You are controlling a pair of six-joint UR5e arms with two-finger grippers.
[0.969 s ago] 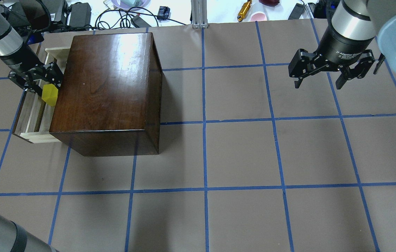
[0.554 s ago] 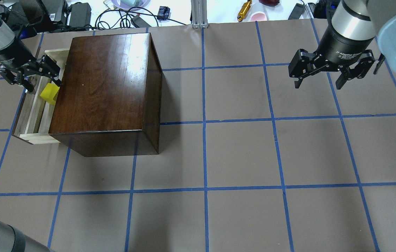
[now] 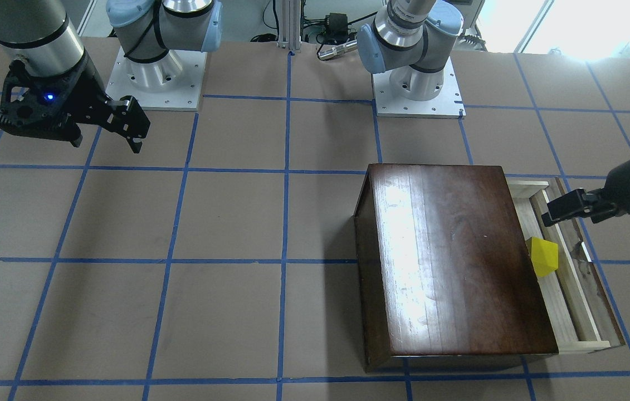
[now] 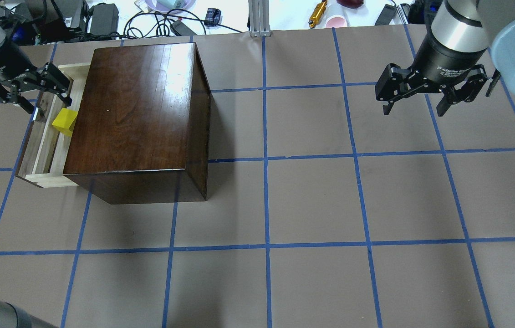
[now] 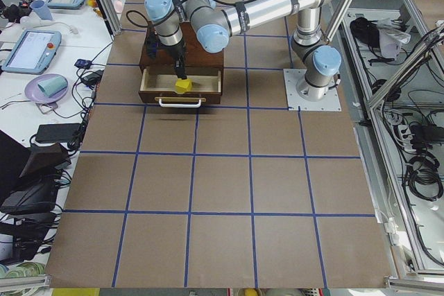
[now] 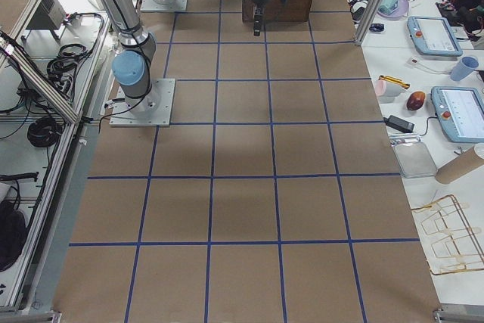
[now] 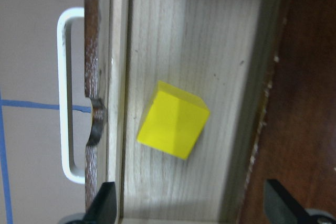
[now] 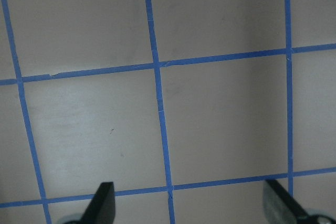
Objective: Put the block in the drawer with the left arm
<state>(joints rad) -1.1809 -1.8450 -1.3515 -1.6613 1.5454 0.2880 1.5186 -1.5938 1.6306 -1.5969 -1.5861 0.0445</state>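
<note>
- Front-facing: the yellow block [image 3: 542, 257] lies in the open drawer [image 3: 582, 303], beside the dark box [image 3: 448, 256]. My left gripper [image 3: 593, 228] hangs above it, jaws wide and empty.
- Overhead: my right gripper [image 4: 414, 113] hovers spread wide, well apart. A second ago I held the block; now I have let go and drawn back.
- Left wrist: the block rests on pale wood, clear of the walls.

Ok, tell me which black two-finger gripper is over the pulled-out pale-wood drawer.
The left gripper, open above the drawer where the small yellow block lies loose; the right gripper, also open, hangs over the brown table.
</note>
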